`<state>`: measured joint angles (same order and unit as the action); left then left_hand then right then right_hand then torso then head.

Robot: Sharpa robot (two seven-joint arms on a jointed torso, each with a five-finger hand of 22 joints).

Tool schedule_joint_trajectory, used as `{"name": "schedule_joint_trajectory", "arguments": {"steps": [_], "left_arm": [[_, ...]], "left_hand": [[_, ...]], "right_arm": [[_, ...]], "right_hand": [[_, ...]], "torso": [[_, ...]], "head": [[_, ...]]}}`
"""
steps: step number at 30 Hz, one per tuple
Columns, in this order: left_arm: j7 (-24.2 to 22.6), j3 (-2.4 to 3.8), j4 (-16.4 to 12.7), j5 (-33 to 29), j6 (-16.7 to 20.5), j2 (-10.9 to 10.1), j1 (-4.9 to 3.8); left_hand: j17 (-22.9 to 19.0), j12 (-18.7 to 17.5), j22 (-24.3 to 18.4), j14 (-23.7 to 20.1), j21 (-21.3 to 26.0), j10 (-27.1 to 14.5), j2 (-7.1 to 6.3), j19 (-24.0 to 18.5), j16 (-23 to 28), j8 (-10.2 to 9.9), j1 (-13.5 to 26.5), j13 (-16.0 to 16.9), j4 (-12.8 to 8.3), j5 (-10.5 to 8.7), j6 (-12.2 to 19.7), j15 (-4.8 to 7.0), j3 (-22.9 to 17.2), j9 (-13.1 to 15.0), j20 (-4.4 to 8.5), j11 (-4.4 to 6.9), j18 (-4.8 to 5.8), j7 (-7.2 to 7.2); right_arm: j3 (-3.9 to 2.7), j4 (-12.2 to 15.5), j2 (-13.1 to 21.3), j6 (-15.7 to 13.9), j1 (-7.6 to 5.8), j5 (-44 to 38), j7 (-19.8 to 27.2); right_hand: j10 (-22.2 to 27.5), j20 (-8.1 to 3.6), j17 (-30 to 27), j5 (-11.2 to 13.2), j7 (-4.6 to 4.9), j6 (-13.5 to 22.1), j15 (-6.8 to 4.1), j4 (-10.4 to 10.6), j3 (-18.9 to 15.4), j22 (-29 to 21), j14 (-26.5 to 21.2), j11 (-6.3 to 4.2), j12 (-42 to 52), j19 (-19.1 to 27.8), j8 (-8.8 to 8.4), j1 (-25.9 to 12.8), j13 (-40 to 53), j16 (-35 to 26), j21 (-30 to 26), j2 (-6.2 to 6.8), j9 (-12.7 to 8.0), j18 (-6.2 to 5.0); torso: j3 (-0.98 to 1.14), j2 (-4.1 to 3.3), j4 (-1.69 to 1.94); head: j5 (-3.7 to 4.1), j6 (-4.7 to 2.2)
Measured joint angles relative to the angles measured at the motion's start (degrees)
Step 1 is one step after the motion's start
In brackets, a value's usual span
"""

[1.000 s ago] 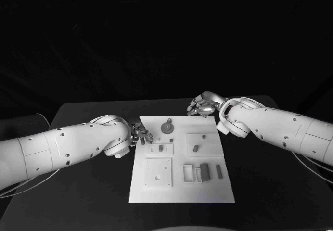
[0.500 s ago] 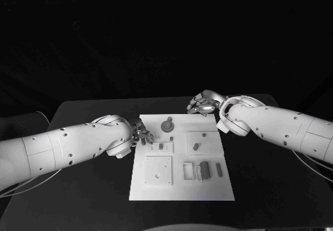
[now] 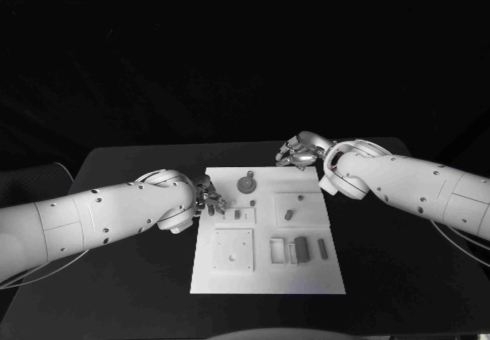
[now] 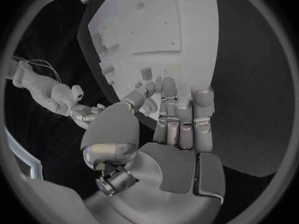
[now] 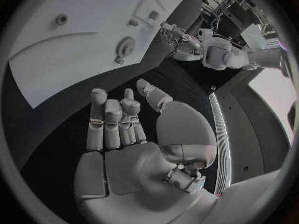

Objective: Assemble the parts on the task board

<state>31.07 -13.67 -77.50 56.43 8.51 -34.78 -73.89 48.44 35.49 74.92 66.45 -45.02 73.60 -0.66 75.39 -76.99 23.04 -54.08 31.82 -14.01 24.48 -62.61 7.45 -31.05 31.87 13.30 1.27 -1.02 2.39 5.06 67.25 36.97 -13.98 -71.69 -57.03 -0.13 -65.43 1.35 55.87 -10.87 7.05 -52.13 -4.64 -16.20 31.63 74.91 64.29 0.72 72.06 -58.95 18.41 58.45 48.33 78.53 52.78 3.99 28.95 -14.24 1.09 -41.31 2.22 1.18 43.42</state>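
Observation:
The white task board (image 3: 268, 273) lies in the middle of the black table. On it I see a round toothed part (image 3: 246, 185), a small part (image 3: 238, 213) in a square plate, another small part (image 3: 289, 215) to its right, and dark bars (image 3: 300, 247) near the front. My left hand (image 3: 208, 200) hovers at the board's left edge with curled fingers (image 4: 181, 119), most likely gripping a small part; a small upright part (image 4: 147, 73) stands just past them. My right hand (image 3: 299, 154) hangs beyond the board's far right corner, its fingers (image 5: 112, 119) partly curled and holding nothing.
A second square plate (image 3: 234, 253) with holes sits on the board's front left. Black table surface (image 3: 408, 269) runs all round the board, and both white forearms reach in over it from the sides. The table's far edge lies just behind the right hand.

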Motion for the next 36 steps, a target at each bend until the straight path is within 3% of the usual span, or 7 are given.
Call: {"name": "schedule_joint_trajectory", "arguments": {"steps": [1, 8, 36], "left_arm": [[0.0, 0.0, 0.0, 0.35, -0.11, 0.03, 0.03], [0.0, 0.02, 0.19, 1.94, -0.59, 0.36, 0.41], [-0.04, 0.02, 2.15, 3.74, -0.95, 1.73, 1.31]], "left_hand": [[0.0, 0.0, 0.0, 0.0, 0.0, 0.0, -0.06, 0.0, 0.0, 0.0, 0.06, 0.0, 0.0, 0.87, 0.0, 0.0, 0.0, 0.0, 0.0, 0.0, 0.0, 0.0], [0.06, 0.23, -0.01, 0.01, 0.0, 0.02, -0.49, 0.0, -0.02, 0.03, 0.49, 0.12, 0.06, 1.69, -0.02, 0.01, 0.05, 0.01, 0.0, 0.03, 0.0, -0.02], [0.15, 0.7, 0.02, 0.02, -0.22, 0.09, -0.55, 0.28, -0.24, 0.11, 0.55, 0.39, 0.74, 1.64, -0.05, 0.02, 0.42, 0.02, 0.1, 0.29, 0.0, -0.03]], "right_arm": [[0.0, 0.0, 0.0, 0.0, 0.0, 0.0, 0.0], [0.0, 0.05, -0.01, 0.0, 0.0, 0.0, 0.0], [0.0, 0.16, -0.01, 0.0, 0.0, 0.0, 0.0]], "right_hand": [[0.0, 0.0, 0.0, 0.0, 0.0, 0.0, -0.02, 0.0, 0.0, 0.0, -0.02, 0.0, 0.0, 0.0, 0.0, 0.0, 0.0, 0.0, 0.0, 0.0, 0.0, -0.02], [0.0, 0.0, 0.0, 0.0, -0.01, 0.0, -0.09, 0.0, 0.0, 0.0, -0.09, 0.0, 0.0, 0.0, 0.0, 0.0, 0.0, 0.0, 0.0, 0.0, 0.0, -0.22], [0.0, 0.0, 0.0, 0.0, -0.06, -0.15, -0.04, 0.0, 0.0, 0.0, -0.08, 0.0, 0.0, 0.0, 0.0, 0.0, 0.0, 0.0, 0.0, 0.0, 0.1, -0.02]], "torso": [[-0.01, 0.0, 0.0], [0.04, 0.0, -0.01], [-0.01, 0.0, 0.0]], "head": [[-0.04, 0.04], [-0.07, 0.18], [0.23, 0.31]]}}
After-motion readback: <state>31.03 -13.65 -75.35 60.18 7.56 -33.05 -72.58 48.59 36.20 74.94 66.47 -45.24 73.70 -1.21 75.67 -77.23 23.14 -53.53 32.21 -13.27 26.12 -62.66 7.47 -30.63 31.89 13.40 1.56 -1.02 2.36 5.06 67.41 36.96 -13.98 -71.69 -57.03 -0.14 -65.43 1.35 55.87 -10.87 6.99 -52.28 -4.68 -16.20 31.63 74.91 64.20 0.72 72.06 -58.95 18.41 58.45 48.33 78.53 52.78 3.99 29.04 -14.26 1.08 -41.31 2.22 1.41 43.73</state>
